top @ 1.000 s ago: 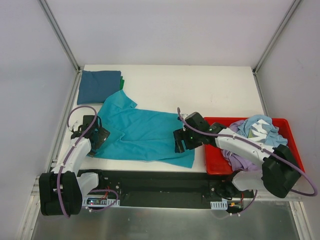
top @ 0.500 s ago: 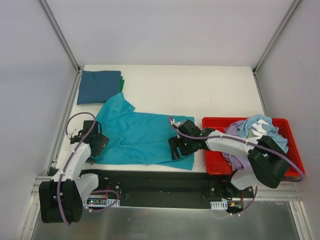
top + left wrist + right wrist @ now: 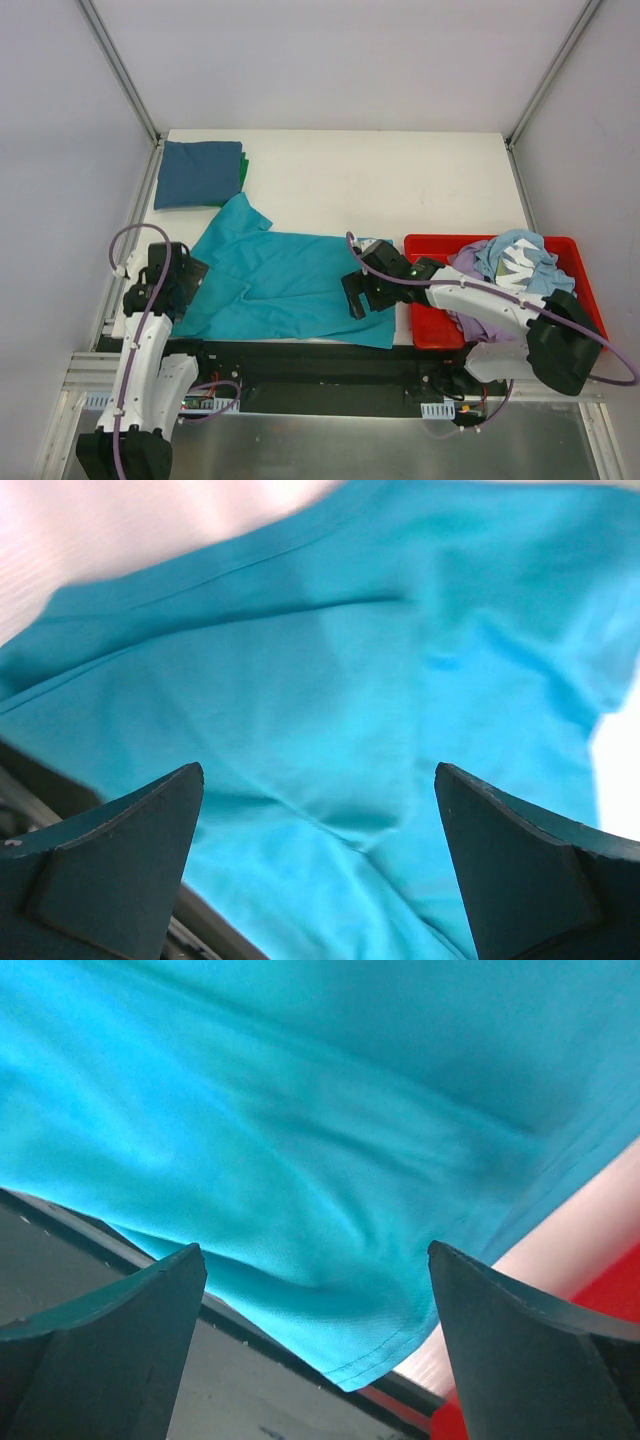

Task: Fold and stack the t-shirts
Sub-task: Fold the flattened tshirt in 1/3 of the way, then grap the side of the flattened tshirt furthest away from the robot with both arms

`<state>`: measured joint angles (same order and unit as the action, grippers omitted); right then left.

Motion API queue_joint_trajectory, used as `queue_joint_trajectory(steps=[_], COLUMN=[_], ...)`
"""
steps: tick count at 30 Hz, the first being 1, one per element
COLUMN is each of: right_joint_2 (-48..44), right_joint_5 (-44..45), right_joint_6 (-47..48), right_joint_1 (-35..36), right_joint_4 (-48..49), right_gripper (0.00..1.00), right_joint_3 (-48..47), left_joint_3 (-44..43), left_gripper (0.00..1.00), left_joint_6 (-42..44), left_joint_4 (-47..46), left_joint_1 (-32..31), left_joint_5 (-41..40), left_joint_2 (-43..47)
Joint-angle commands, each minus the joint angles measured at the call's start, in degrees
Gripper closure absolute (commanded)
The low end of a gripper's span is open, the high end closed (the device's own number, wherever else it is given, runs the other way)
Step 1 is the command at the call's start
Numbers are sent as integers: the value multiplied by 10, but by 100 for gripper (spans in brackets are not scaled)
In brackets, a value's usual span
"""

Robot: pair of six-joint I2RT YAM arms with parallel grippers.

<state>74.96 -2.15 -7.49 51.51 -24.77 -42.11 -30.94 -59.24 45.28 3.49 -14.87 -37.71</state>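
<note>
White desk (image 3: 400,190) between pale grey walls (image 3: 330,60), with the arms' bases along its near edge

A teal t-shirt (image 3: 280,285) lies spread open on the near part of the desk, between the two arms. One sleeve points toward the far left. Its near right corner hangs over the desk edge onto the black base strip (image 3: 300,365).

The left claw (image 3: 180,280) sits over the shirt's left side. In its wrist view both fingers (image 3: 120,850) stand spread wide with loose teal cloth beneath them, and nothing is pinched.

The right claw (image 3: 357,295) sits over the shirt's right side, near the hem. In its wrist view its fingers (image 3: 520,1350) are likewise spread wide, the rippled cloth and the hem corner lying below the gap, ungripped.

At the far left corner of the desk a folded dark blue shirt (image 3: 198,173) rests on a folded green shirt (image 3: 243,170), of which only the right edge shows.

To the right of the teal shirt stands a red bin (image 3: 425,325). It holds a crumpled lavender shirt (image 3: 480,320) and, on top toward the far side, a light blue shirt (image 3: 515,255) with white stripes
</note>
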Motion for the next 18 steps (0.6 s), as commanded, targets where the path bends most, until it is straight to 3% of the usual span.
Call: queue_joint_trajectory(steps=[1,4,9,12,16,18], right_joint_2=[-46,-46,-33,-27,-30,-29], right_joint_5=[110,184,180,164,152,153], right_joint_6=[-1,-18,-18,-18,-11,-9], right_joint_1=[-13,-31,-69,-87,-106,-115], right_joint_4=[-2,2,13,17,13,13], right_gripper=[4,4,4,4,4,4], right_joint_3=[-73,-104,-119,-108,-87,-79], left_joint_3=[-105,-183,-407,-566,-777,-833], left_gripper=[1,1,1,1,1,1], left_joint_6=[74,137,268,303,317,319], left_joint_4=[-96,-170,-181,-137,-10,26], left_joint_1=[2,-27,-141,-166,-173,-175], left_joint_5=[75,174,117,134,71,60], left_joint_2=[-63,-160,-419,-574,-762,-817])
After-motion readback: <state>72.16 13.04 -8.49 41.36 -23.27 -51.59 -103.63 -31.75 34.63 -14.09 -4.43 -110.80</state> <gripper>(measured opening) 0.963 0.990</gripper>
